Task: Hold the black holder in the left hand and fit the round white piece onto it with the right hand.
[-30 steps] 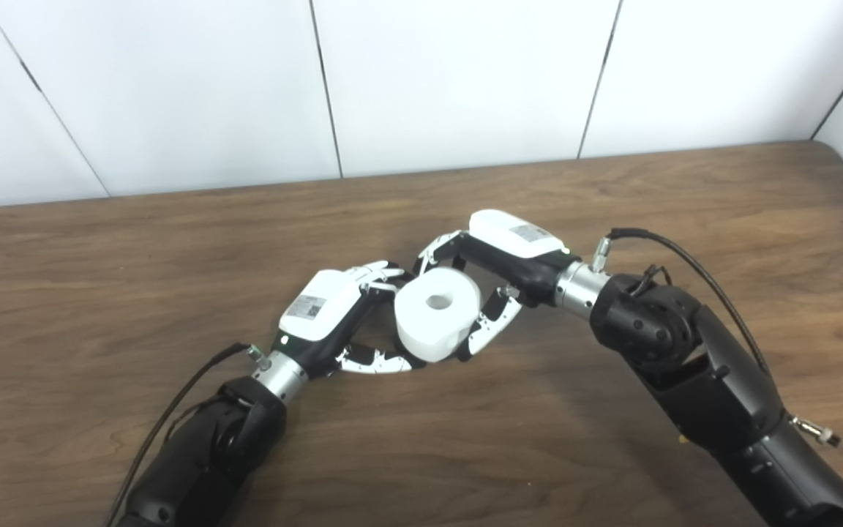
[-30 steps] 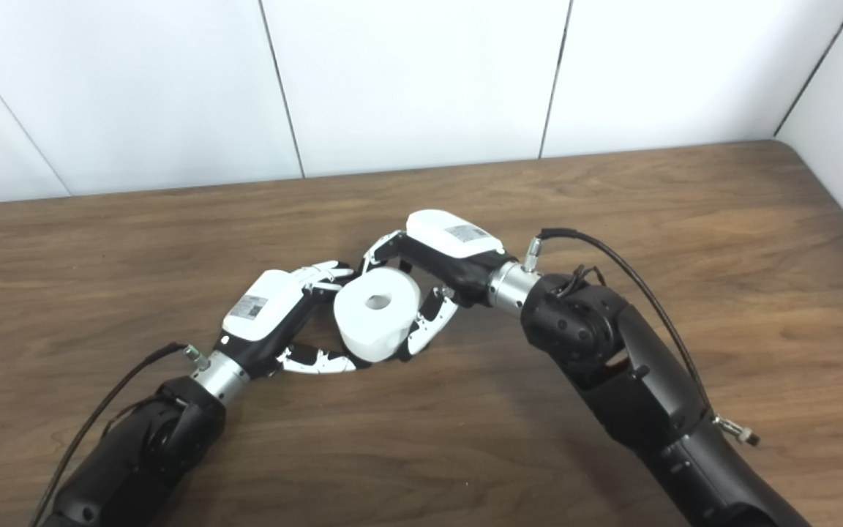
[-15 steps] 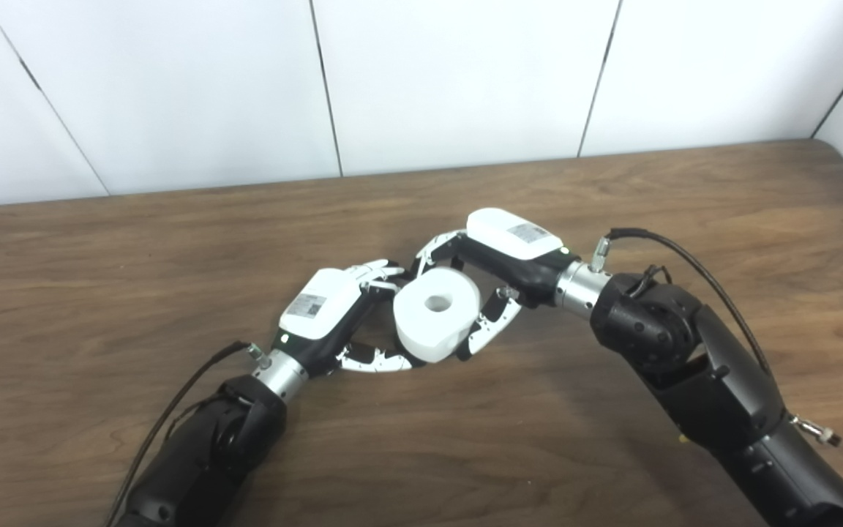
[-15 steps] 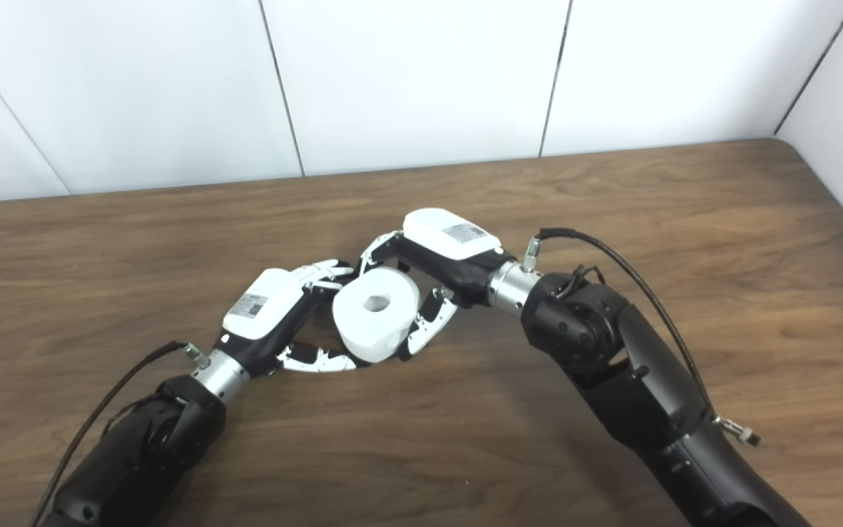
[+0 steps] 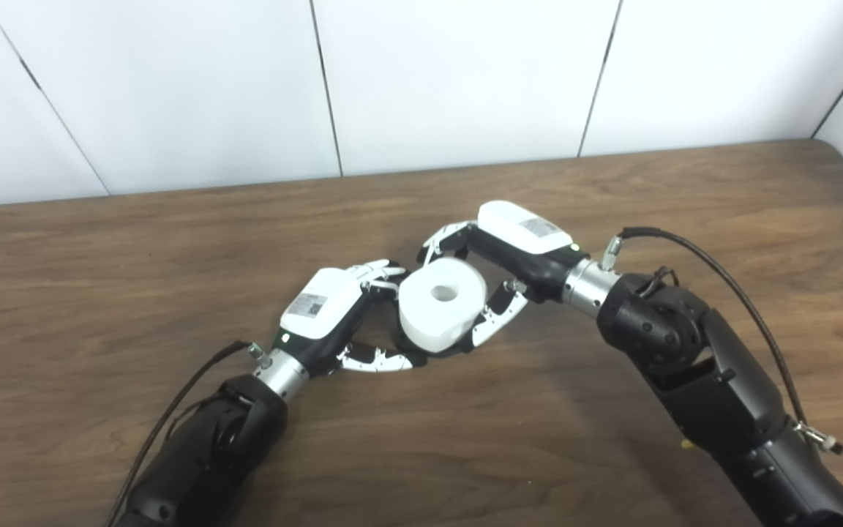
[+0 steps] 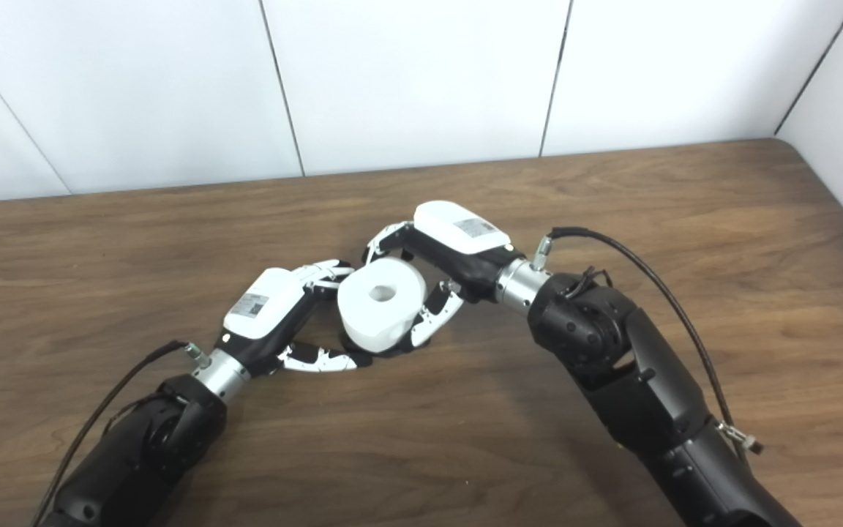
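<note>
Although it looks bulky, the white roll [image 5: 442, 303] with its open centre hole reads as light and soft-sided, likely to dent if squeezed hard, so its curved flanks are the place to hold it. The right hand [image 5: 503, 256] grips it there, thumb near, fingers far, at mid-table [image 5: 99, 241]. The left hand [image 5: 334, 316] is curled just left of the roll; the black holder is hidden, so I cannot tell what that hand clasps.
</note>
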